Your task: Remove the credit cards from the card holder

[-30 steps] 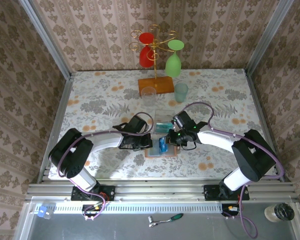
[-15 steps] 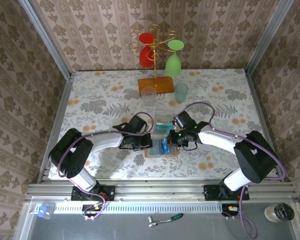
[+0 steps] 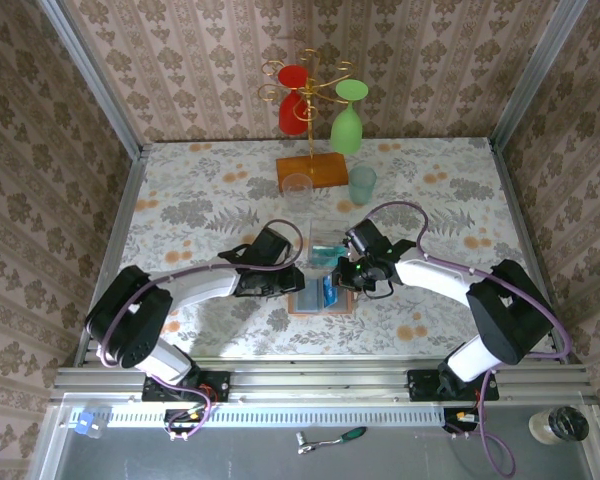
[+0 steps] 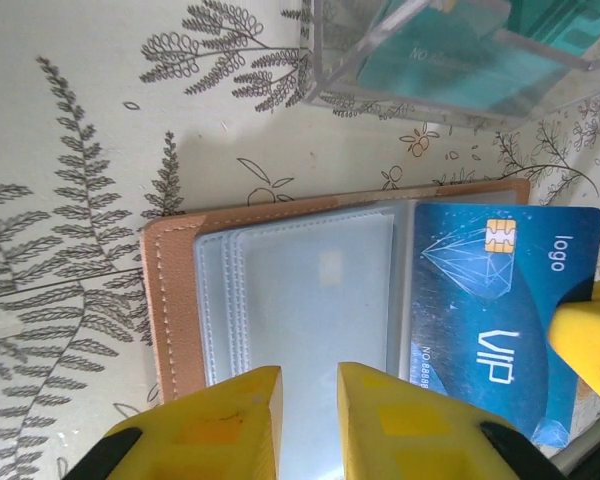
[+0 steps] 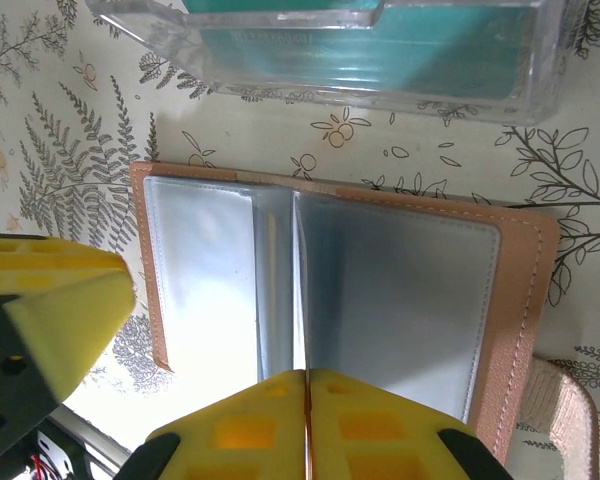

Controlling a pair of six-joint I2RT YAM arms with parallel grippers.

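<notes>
- The credit card point(image 4: 500, 300), glossy blue with a gold chip, is lying at the right of the left wrist view, with a yellow finger covering its lower right corner.
- The right gripper point(image 5: 307, 425) is pinching it edge-on, pads pressed together.
- The left gripper point(image 4: 310, 415) is standing narrowly parted; any contact with the pockets is unclear.
- The card holder point(image 4: 175, 300), stitched salmon-brown with cloudy pockets, is lying open at centre, below a clear box point(image 4: 450, 70).
- Floral cloth point(image 3: 180, 200) is covering the table.

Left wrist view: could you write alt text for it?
A blue VIP card with a gold chip sits over the right half of an open salmon-brown card holder on a fern-printed tablecloth. The left gripper's yellow fingers stand slightly apart below; a clear plastic box holding teal cards sits above.
</notes>
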